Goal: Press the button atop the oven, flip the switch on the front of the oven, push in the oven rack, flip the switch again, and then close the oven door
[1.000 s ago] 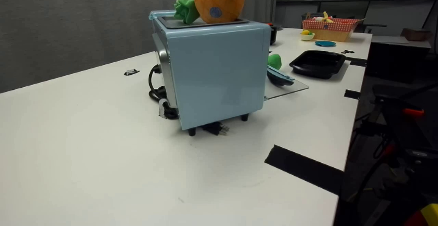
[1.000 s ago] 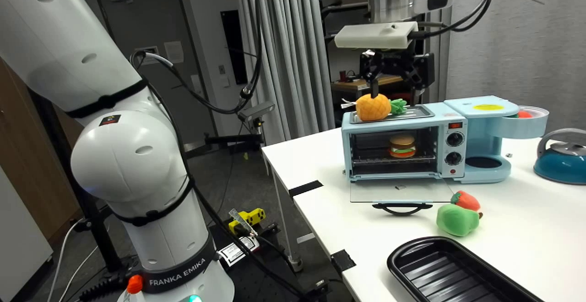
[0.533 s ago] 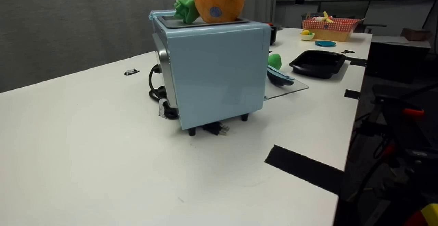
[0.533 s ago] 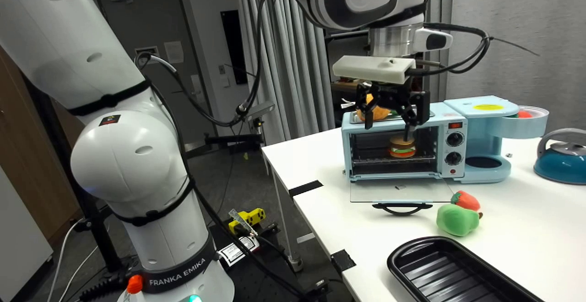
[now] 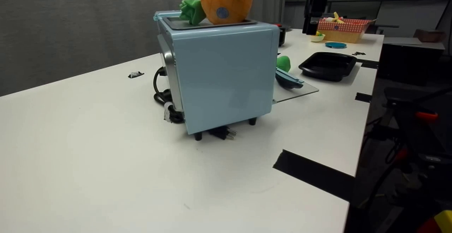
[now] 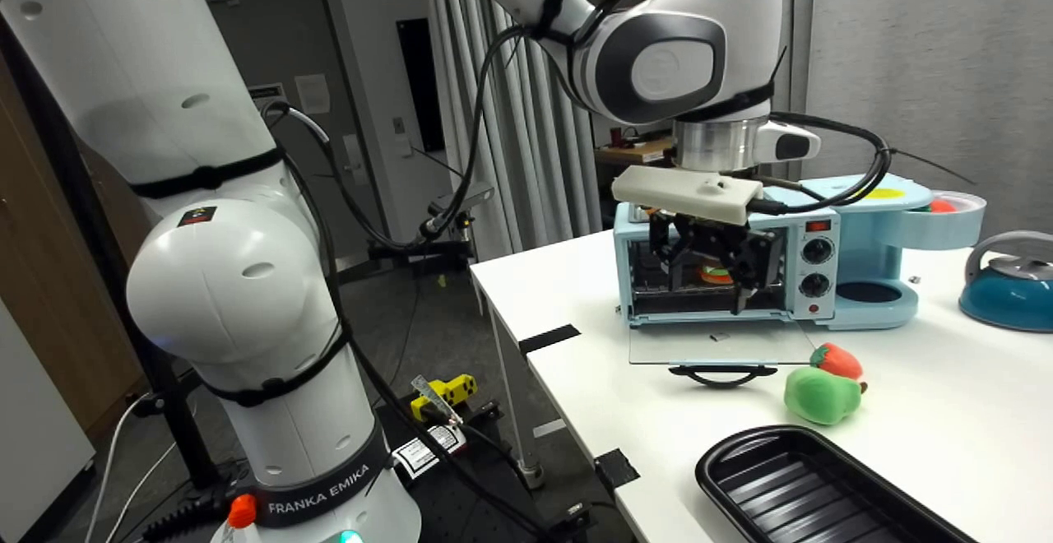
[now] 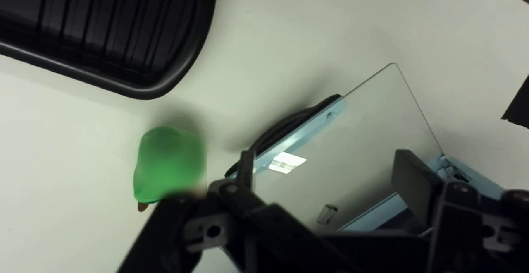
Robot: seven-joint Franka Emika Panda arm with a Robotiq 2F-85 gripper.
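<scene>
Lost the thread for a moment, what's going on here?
A white robot arm holds its black end effector, jaws open and empty, in front of the light blue boxy toaster oven. The oven's clear glass door is folded down, not yet closed. An orange plush pineapple sits on the grey metal tray atop the oven. Which other steps are done, these views don't show.

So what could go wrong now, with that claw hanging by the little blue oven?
The open gripper seems to hang above the lowered glass door; coming down too far might press on the glass.

The plush pineapple sits on a shallow tray atop the oven; a jolt could tumble it off.
</scene>
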